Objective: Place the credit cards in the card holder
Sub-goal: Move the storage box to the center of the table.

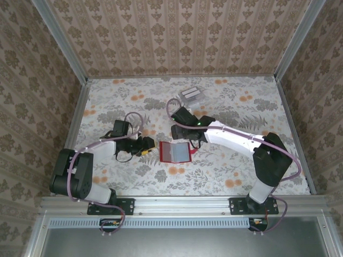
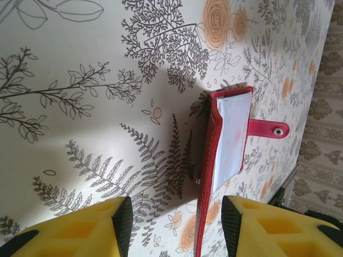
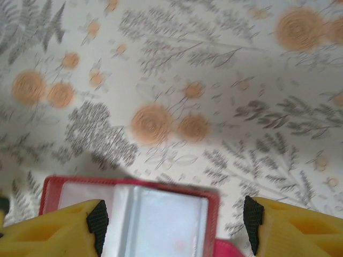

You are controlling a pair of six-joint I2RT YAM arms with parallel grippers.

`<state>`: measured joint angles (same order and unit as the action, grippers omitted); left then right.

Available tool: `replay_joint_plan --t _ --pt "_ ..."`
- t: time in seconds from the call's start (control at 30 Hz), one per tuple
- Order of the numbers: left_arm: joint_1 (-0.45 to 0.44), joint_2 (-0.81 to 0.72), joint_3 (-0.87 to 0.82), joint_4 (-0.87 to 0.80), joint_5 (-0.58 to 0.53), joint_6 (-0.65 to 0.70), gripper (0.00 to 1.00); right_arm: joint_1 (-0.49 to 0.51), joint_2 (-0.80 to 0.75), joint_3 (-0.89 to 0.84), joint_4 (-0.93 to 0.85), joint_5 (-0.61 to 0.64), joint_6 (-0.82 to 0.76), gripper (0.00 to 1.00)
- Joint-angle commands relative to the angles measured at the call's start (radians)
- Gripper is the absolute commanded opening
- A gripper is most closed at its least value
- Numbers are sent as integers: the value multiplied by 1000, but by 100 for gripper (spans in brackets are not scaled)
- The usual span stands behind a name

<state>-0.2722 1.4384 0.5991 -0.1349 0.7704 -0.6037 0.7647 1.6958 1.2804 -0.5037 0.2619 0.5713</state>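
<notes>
1. The table (image 1: 241, 166) has a cloth with grey leaves and orange flowers. Walls (image 1: 177, 37) with brown flower paper stand on three sides. A silver rail (image 1: 182, 202) runs along the near edge.
2. On the left, bare table lies between the left wall and the left arm (image 1: 96, 147).
3. The left gripper (image 1: 149, 145) (image 2: 172, 225) sits low, just left of the wallet (image 1: 175, 151). Its yellow fingers (image 2: 102, 225) stand apart and hold nothing. The red edge of the wallet (image 2: 230, 134) runs in between them.
4. The wallet lies open near the middle of the table. It is red with greyish clear pockets. A small red tab (image 2: 266, 128) with a silver snap sticks out from its right side.
5. The right gripper (image 1: 188, 140) (image 3: 174, 225) is over the far right part of the wallet (image 3: 161, 209). Its jaws are wide and hold nothing.
6. The cards (image 1: 193, 96) lie in a clear box near the back wall, well apart from the wallet, with bare table all around them.
7. On the right, more bare table lies between the right arm (image 1: 236, 138) and the right wall.
</notes>
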Motion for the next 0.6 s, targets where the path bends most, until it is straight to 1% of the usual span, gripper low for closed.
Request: replay_joint_plan --t 0.0,0.2,0.3,0.4,0.5,0.57 --pt "10 -49 52 -82 0 64 52 -58 -2 18 62 3 -23 71" --pt "19 -126 80 -186 -26 108 54 -180 75 117 81 17 -70 71" --pt "24 -158 82 -219 -34 117 55 -236 120 180 83 10 -92 71" --pt "23 -176 78 -237 -40 122 55 -282 170 245 87 -2 -82 70" --pt "21 -185 71 -236 -37 113 55 -319 221 296 80 30 26 68" --pt "20 -191 61 -232 -43 108 55 -339 255 312 85 42 154 65"
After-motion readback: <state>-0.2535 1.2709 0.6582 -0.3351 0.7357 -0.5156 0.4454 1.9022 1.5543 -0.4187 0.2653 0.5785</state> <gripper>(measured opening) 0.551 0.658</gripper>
